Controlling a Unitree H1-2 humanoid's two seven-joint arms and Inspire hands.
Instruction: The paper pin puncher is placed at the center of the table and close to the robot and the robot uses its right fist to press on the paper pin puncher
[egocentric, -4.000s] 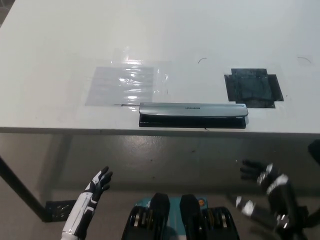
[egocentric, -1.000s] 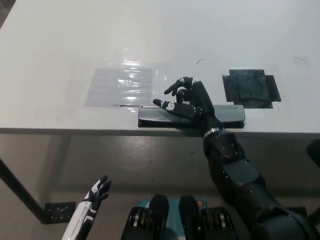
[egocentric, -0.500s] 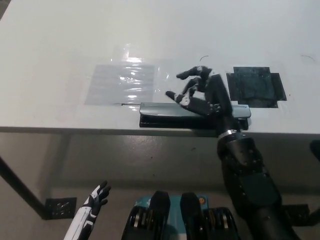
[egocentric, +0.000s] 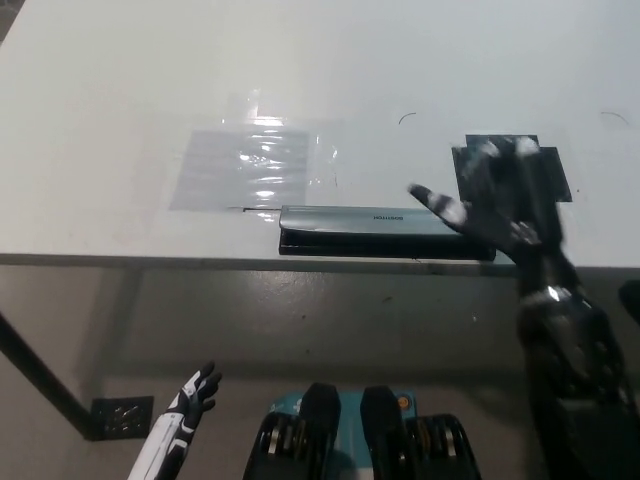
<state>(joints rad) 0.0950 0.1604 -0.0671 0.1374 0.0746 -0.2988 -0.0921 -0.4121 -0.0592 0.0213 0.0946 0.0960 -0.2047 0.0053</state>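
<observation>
The puncher (egocentric: 385, 231) sits at the table (egocentric: 100, 100) edge. The blurred right hand (egocentric: 495, 200) hovers over its right end, fingers apart, no fist formed. The left hand (egocentric: 190, 395) rests low, fingers released.

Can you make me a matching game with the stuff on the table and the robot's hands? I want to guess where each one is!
Things:
1. paper pin puncher
2. clear plastic sheet
3. black patch
4. left hand

Places:
A. below the table edge, at the lower left
B. along the table's near edge, in the middle
C. on the table's right side, partly behind the black right hand
D. on the table, left of the middle

Pairs: 1-B, 2-D, 3-C, 4-A
</observation>
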